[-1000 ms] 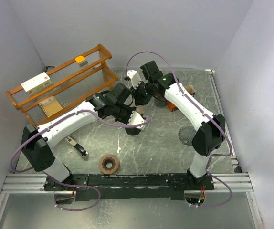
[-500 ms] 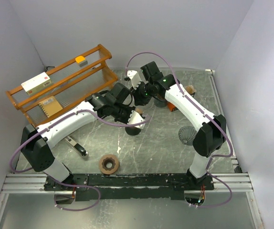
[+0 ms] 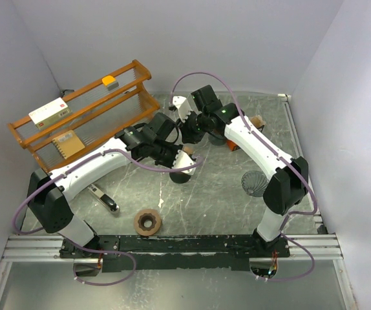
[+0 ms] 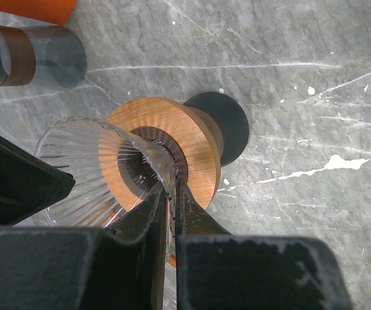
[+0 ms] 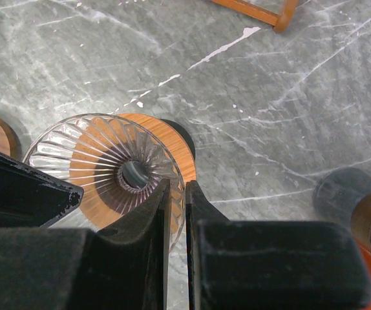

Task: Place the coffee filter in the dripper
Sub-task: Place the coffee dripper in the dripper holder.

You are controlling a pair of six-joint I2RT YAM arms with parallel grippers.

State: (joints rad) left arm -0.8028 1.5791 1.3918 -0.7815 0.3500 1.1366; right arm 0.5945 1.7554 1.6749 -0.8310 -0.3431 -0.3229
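At the left stands a wooden rack (image 3: 95,123) with small boxes on it. Nearer the front, a brown wooden ring with a scalloped hole lies flat on the bench (image 3: 211,194), well apart from the dripper. In the middle, the left jaws are clenched on the rim of the clear pleated coffee filter, over the dripper (image 4: 82,171) with the wooden ring (image 4: 195,145). The right jaws pinch the same rim from the other side. A black round thing (image 4: 227,119) shows on the bench beneath the dripper. Further right, a dark ribbed cone (image 3: 254,183) rests on the bench.
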